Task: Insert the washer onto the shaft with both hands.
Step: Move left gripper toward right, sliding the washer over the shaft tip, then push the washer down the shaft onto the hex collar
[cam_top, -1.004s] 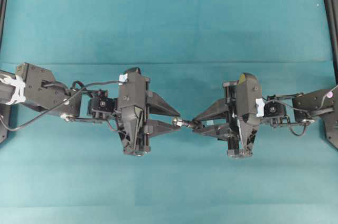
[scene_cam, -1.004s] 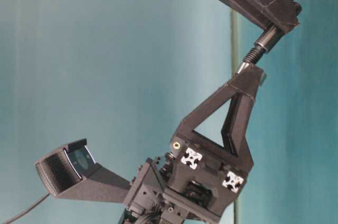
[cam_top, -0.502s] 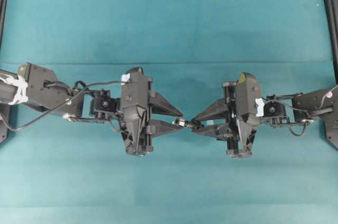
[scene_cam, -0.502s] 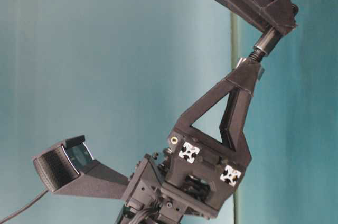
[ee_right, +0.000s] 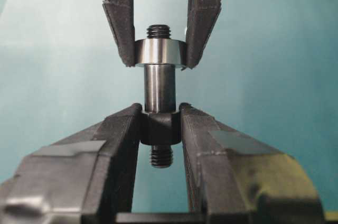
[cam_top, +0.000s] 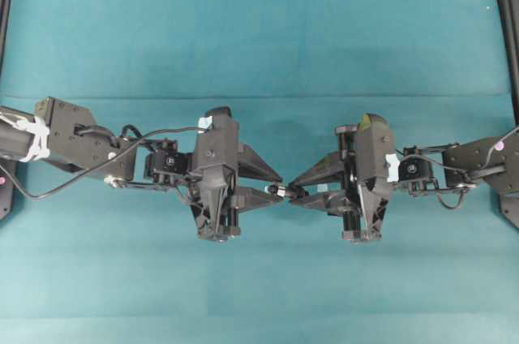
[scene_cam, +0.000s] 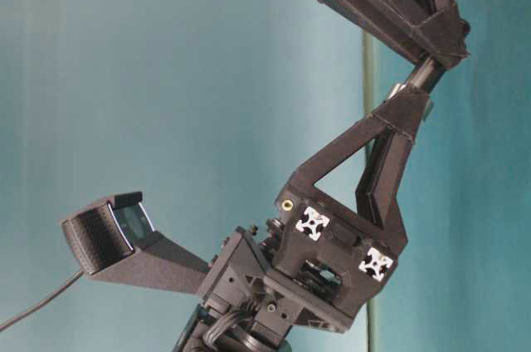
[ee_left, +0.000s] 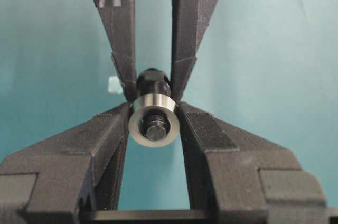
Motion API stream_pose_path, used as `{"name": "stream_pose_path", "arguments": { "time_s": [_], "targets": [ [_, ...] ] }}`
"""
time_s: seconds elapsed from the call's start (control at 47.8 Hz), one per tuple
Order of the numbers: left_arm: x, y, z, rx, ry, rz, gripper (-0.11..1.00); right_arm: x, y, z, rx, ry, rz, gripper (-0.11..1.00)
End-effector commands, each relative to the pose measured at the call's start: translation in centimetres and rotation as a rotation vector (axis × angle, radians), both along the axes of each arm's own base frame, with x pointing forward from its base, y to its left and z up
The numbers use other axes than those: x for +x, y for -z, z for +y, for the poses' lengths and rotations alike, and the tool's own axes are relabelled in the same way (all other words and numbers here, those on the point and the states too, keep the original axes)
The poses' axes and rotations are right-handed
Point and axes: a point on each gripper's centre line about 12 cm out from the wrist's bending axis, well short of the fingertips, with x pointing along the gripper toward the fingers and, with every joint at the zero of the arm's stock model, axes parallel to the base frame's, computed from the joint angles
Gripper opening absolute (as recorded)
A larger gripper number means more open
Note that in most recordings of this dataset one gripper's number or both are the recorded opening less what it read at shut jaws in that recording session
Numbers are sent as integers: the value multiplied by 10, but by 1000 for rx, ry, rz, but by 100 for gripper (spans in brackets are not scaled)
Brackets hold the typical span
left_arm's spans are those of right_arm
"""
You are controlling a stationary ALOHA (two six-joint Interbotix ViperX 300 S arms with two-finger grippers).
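Left gripper [ee_left: 153, 123] clamped on the washer [ee_left: 153, 123], fingers [ee_left: 105, 129] pressing its rim from both sides. Right gripper [ee_right: 160, 126] clamped on the shaft [ee_right: 160, 89] at its thick dark collar, threaded stub sticking out behind the fingers [ee_right: 116, 129]. Both held in the air above the teal table [cam_top: 259, 36], tips meeting at mid-table in the overhead view. Washer already over the shaft: in the right wrist view, threaded end poking out beyond the ring, smooth grey section bare between ring and collar. In the left wrist view, shaft end visible inside the centre hole. Small pale piece [ee_left: 112, 84] on the table beside the fingers, well apart from the ring.
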Motion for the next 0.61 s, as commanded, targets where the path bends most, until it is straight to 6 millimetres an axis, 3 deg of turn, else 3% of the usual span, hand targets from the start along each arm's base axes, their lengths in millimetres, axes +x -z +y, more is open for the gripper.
{"name": "stream_pose_path", "arguments": {
  "time_s": [0.0, 0.586],
  "targets": [
    [6, -8, 2, 1, -3, -26, 36, 9, -12, 2, -7, -9, -50, 0],
    [14, -5, 1, 14, 3, 19, 36, 10, -12, 2, -7, -9, -53, 0]
  ]
}}
